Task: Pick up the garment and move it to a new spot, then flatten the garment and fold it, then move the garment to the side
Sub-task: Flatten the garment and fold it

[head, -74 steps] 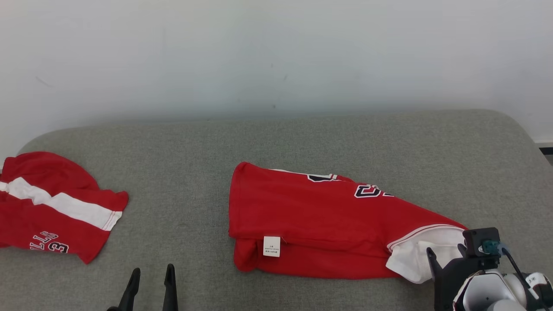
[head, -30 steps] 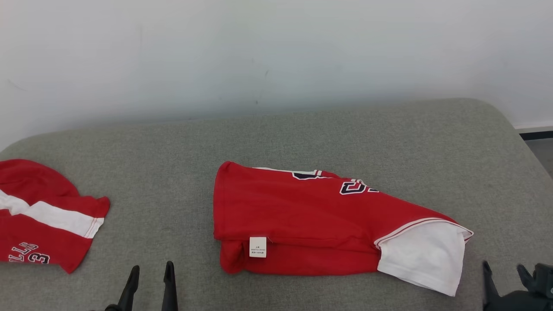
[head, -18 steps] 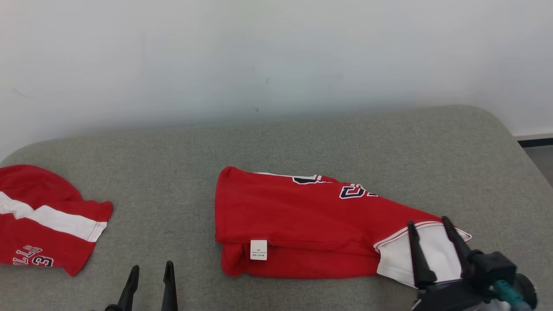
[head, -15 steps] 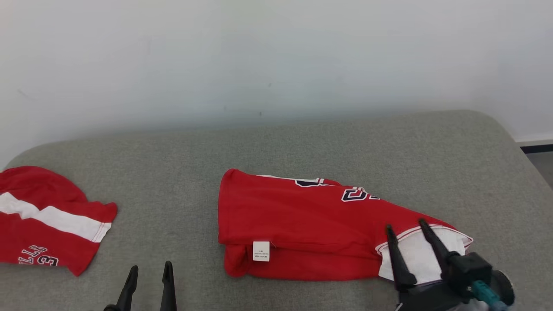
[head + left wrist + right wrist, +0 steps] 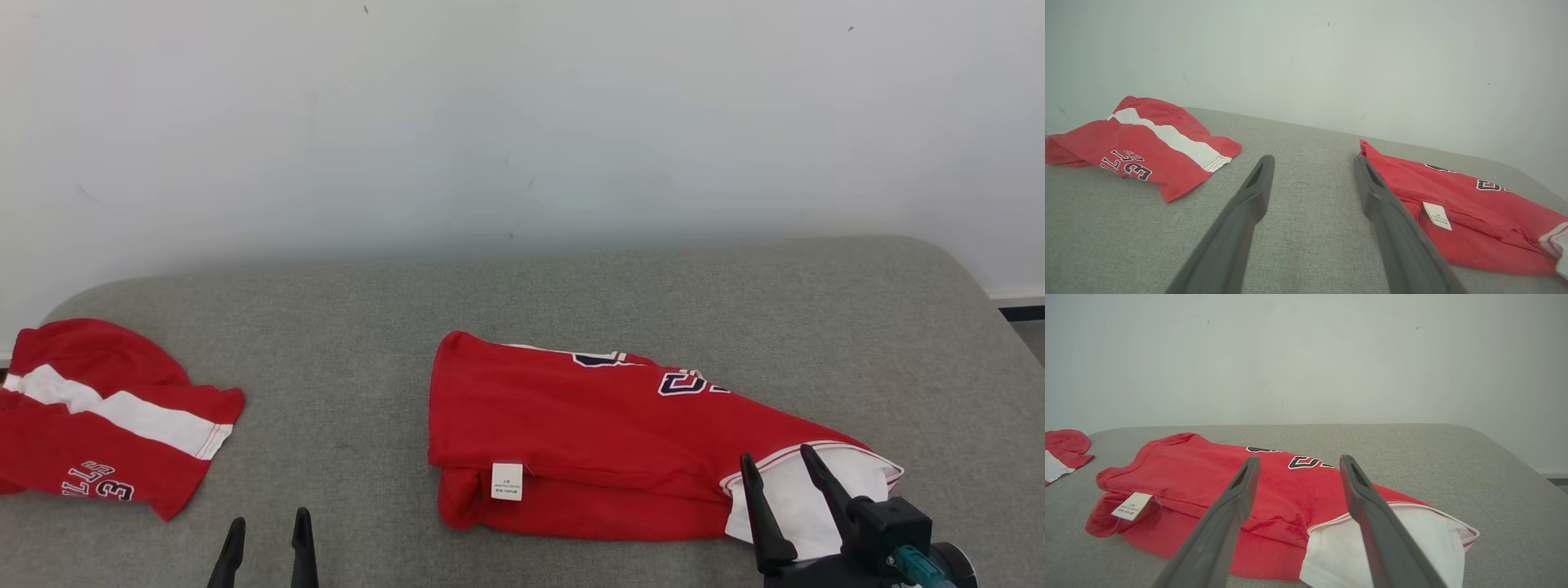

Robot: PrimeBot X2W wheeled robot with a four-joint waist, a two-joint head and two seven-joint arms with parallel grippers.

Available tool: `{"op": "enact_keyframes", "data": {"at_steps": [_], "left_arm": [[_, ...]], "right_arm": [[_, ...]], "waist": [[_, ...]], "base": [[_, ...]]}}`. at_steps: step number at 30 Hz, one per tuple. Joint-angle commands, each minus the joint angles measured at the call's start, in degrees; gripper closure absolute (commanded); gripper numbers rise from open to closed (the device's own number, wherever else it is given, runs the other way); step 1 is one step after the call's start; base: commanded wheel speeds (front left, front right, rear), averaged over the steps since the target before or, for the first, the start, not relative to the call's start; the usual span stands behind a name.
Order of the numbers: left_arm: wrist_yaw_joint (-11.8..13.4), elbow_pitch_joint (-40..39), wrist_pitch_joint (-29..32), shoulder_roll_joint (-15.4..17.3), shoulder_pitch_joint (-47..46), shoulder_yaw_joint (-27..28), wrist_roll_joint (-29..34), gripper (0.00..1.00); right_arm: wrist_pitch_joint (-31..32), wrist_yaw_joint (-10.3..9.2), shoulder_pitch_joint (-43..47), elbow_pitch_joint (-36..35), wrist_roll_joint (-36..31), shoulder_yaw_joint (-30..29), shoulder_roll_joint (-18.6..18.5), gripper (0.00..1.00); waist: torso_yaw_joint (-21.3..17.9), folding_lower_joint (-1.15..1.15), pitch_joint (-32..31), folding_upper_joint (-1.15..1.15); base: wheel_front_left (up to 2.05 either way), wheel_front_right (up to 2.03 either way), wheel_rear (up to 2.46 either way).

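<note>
A red garment (image 5: 604,441) with a white sleeve and a small white label lies folded on the grey cushion (image 5: 522,294), right of centre; it also shows as the garment (image 5: 1216,486) and the garment (image 5: 1457,200) in the wrist views. My right gripper (image 5: 780,469) hovers open over the white sleeve end at the lower right, nothing between its fingers (image 5: 1237,498). My left gripper (image 5: 265,531) stands open near the front edge at the lower left, apart from the garment, with bare cushion between its fingers (image 5: 1257,188).
A second red garment (image 5: 98,433) with a white stripe and dark lettering lies bunched at the cushion's far left, also seen as the striped garment (image 5: 1139,147). A pale wall (image 5: 522,122) rises behind. The cushion's rounded right edge drops to the floor.
The camera has shifted, so the whole picture sits lower. My right gripper came up from the lower right corner to hover over the white sleeve. The left gripper kept its place.
</note>
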Motion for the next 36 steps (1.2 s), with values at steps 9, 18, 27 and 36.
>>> {"op": "enact_keyframes", "data": {"at_steps": [9,18,27,36], "left_arm": [[-0.72,2.15,1.86,0.14,-3.70,0.62,-0.94,0.00],[-2.95,13.64,19.22,0.16,-18.00,-0.44,-8.09,0.00],[-3.55,24.90,30.47,-0.09,-29.34,0.94,-15.31,0.00],[-4.04,29.80,34.55,0.56,-34.33,0.75,-17.90,0.00]], "right_arm": [[0.15,-0.13,0.23,-0.23,0.93,0.50,-0.02,0.00],[0.80,-0.13,-0.66,-1.25,0.85,2.03,-0.01,0.00],[1.09,-0.13,-2.53,-1.87,0.62,3.90,-0.01,0.00],[0.11,-0.13,-4.58,-1.71,1.23,3.89,0.00,0.00]], "waist": [[-1.38,0.00,0.82,0.00],[-5.26,0.00,4.45,0.00],[-11.05,0.00,9.54,0.00],[-13.45,0.00,12.87,0.00]], "base": [[0.00,0.00,0.00],[0.00,0.00,0.00],[0.00,0.00,0.00],[0.00,0.00,0.00]]}}
